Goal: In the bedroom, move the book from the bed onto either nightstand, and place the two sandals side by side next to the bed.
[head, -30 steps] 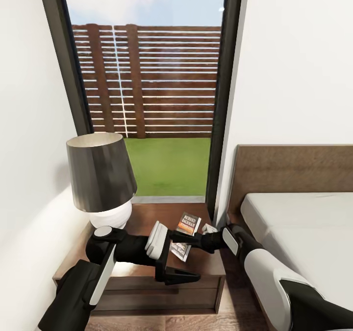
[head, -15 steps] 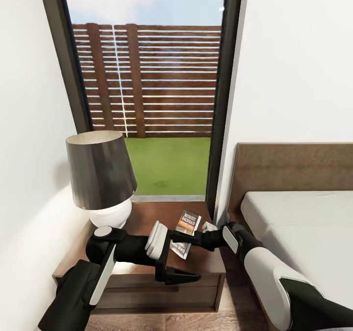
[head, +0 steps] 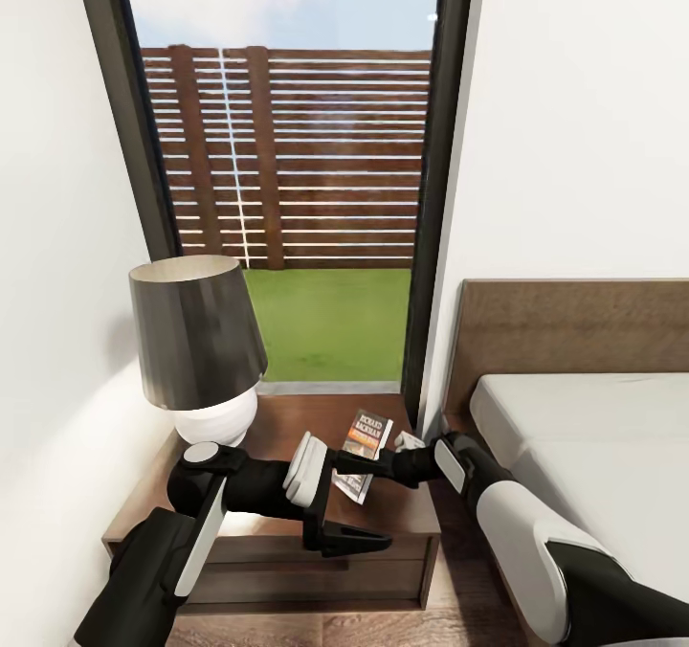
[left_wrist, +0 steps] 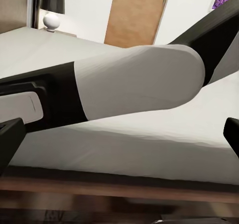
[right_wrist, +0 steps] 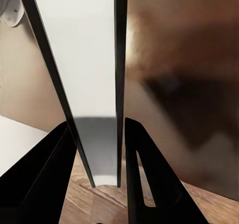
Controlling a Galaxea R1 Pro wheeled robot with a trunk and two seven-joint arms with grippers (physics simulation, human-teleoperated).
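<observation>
Reaching across from the bed side, the robot's right arm holds its right tool (right_wrist: 107, 149) over the small dark brown glossy wooden nightstand (head: 287, 523). In the right wrist view its two black fingers (right_wrist: 50, 174) stand either side of the thin white-edged book seen end on, narrowly spread and close against it; whether they press it cannot be told. From the head view, the small thin paperback book (head: 364, 451) with dark cover, orange band and white lettering sits at the tip of this tool, tilted, over the surface near its back right corner. The left tool (head: 349, 537) hangs over the front edge of the surface, nearer the robot than the book, its black fingers (head: 359, 532) spread apart and gripping nothing. Beyond the left arm stands a lamp with black shade and white base (head: 196, 350). Right of both tools lies the large low bed with light grey-white mattress (head: 593, 456) and dark brown headboard.
</observation>
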